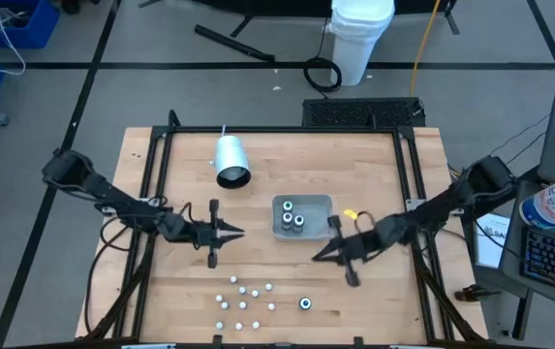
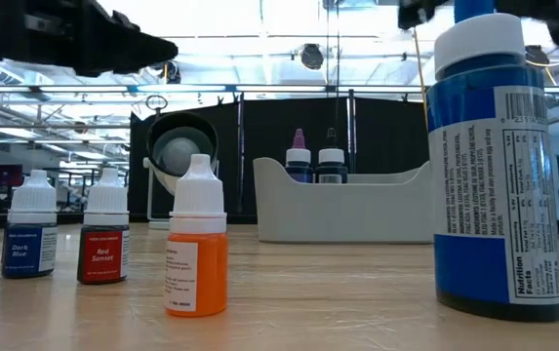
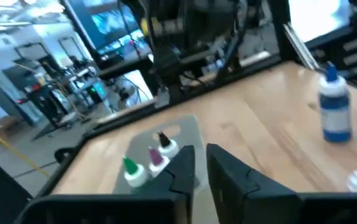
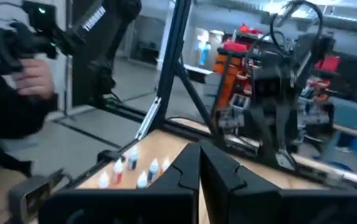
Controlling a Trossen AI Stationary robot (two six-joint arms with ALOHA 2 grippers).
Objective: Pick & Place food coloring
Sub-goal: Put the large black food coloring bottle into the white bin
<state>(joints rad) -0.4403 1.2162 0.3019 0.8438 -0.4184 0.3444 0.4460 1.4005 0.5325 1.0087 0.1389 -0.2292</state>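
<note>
Several tiny white-capped food coloring bottles [image 1: 243, 301] stand upright on the table near its front edge, and a wider blue one [image 1: 305, 304] stands to their right. Three more bottles [image 1: 292, 215] stand in the grey tray [image 1: 318, 202]. In the low view an orange bottle [image 2: 196, 244] and the wide blue bottle [image 2: 494, 166] are nearest. My left gripper [image 1: 238, 233] hovers level just left of the tray, its fingers [image 3: 184, 171] a narrow gap apart and empty. My right gripper [image 1: 318, 258] hangs shut and empty between the tray and the bottles.
A white cylinder [image 1: 231, 160] stands tilted on its base at the far left of the table, its open end toward the near edge. A black frame [image 1: 408, 184] borders the table. A person's hand [image 4: 35, 74] shows beyond the table in the right wrist view.
</note>
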